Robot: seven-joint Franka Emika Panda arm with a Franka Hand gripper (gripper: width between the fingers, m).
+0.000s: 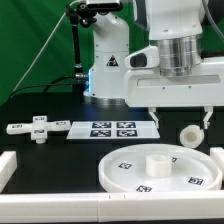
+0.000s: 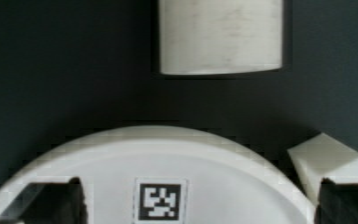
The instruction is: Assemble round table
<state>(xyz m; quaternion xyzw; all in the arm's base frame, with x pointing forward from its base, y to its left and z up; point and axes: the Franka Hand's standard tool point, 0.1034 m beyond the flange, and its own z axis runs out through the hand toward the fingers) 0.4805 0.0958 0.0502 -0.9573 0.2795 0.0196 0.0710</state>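
The disc (image 1: 128, 172) lay flat on the black table (image 1: 60, 155), rim up, with a raised hub (image 1: 158, 158) at its middle and small tags on its face. The post (image 1: 188, 133) lay loose just beyond the disc's far rim, toward the exterior view's right, apart from it. The cross (image 1: 38, 128) sat well away from the disc on the exterior view's left, with the marker board (image 1: 112, 128) between cross and post. The gripper (image 1: 178, 121) hung above the disc's far edge, jaws spread wide and holding nothing. Only the exterior view showed the cross, the board and the hub. The wrist view alone showed the dark gap between post (image 2: 220, 35) and disc (image 2: 158, 150) up close, one tag (image 2: 158, 199) near the rim, and a finger (image 2: 329, 156) beside the disc's edge.
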